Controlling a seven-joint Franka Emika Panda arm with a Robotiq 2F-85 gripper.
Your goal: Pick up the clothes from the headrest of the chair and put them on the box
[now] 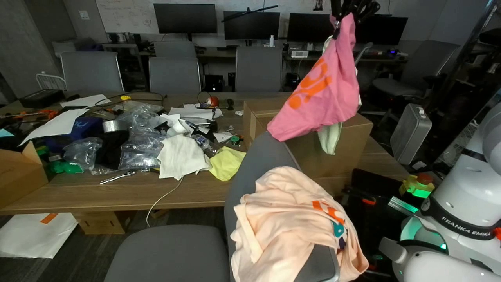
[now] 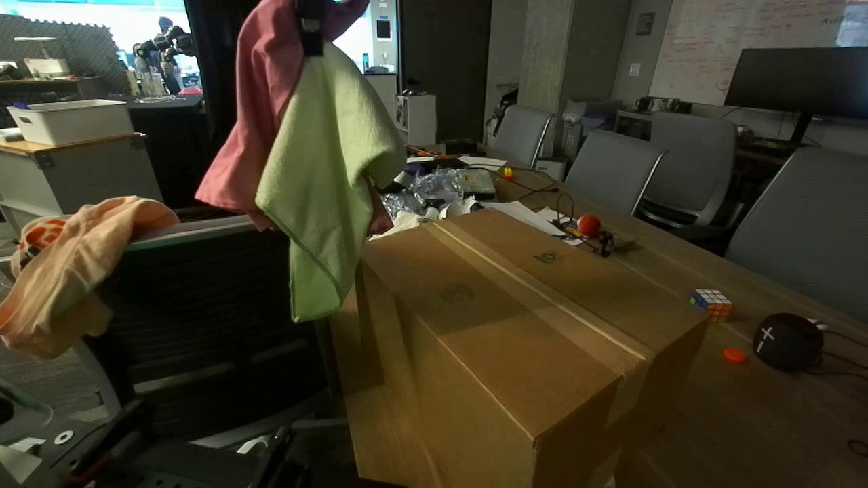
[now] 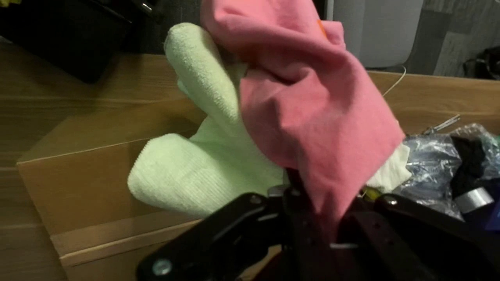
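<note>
My gripper point(image 1: 337, 28) is shut on a pink cloth point(image 1: 327, 84) with orange print and a light green cloth point(image 2: 332, 163). Both hang down in the air. The wrist view shows the pink cloth point(image 3: 312, 105) pinched between the fingers and the green cloth point(image 3: 203, 168) beside it. A peach shirt point(image 1: 285, 219) lies draped over the chair's backrest point(image 1: 258, 164); it also shows in an exterior view point(image 2: 88, 251). The closed cardboard box point(image 2: 515, 305) stands on the table. The hanging cloths are beside and partly over its chair-side edge.
The table point(image 1: 188, 196) holds plastic bags point(image 1: 143, 145), a white cloth point(image 1: 182, 156), a yellow cloth point(image 1: 227, 162) and papers. A Rubik's cube point(image 2: 712, 303) and a black speaker point(image 2: 786, 341) stand beside the box. The chair back is close to the box.
</note>
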